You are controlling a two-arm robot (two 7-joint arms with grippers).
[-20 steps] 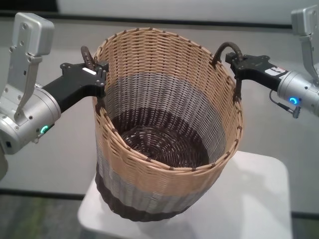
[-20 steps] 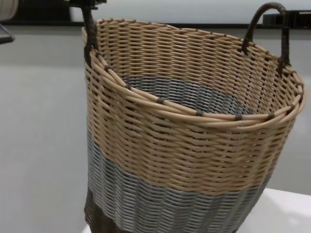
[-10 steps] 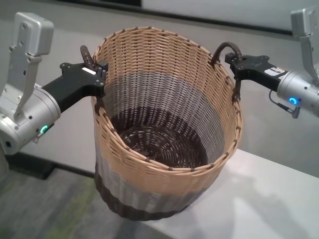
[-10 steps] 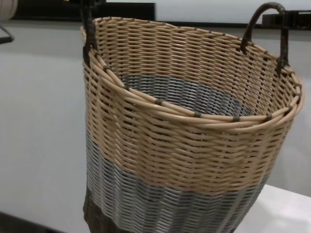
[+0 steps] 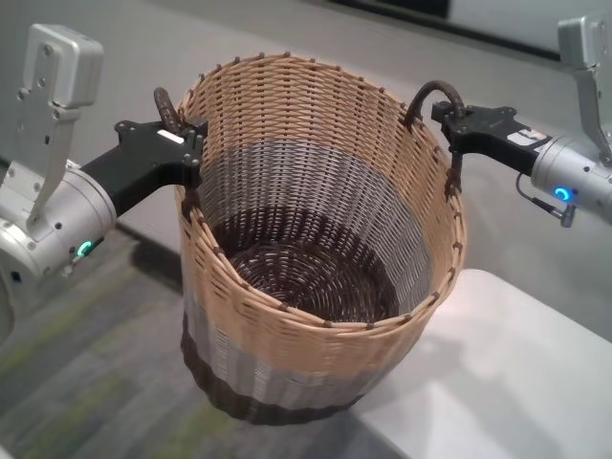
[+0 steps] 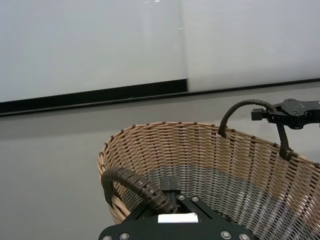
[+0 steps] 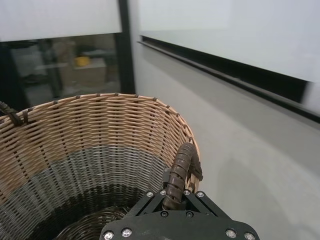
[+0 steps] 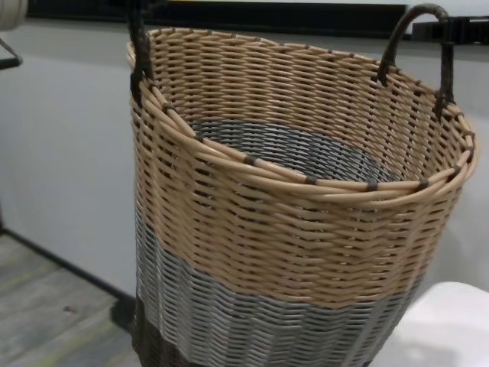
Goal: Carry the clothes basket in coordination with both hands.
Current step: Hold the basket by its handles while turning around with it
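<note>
The clothes basket hangs between both hands, upright and empty, with a tan top band, a grey middle and a dark brown base. My left gripper is shut on the left loop handle; the left wrist view shows that handle lying across the gripper. My right gripper is shut on the right loop handle, seen up close in the right wrist view. In the chest view the basket fills the frame and both handles rise at its rim.
A white table lies at the lower right, and the basket's base reaches past its left edge. Grey-green carpet floor shows at the lower left. A pale wall with a black strip stands behind, with a dark glass opening beside it.
The background has slid to the right: the table has moved from under the basket to the lower right and the floor has come into view at the left. Both grips on the handles are unchanged.
</note>
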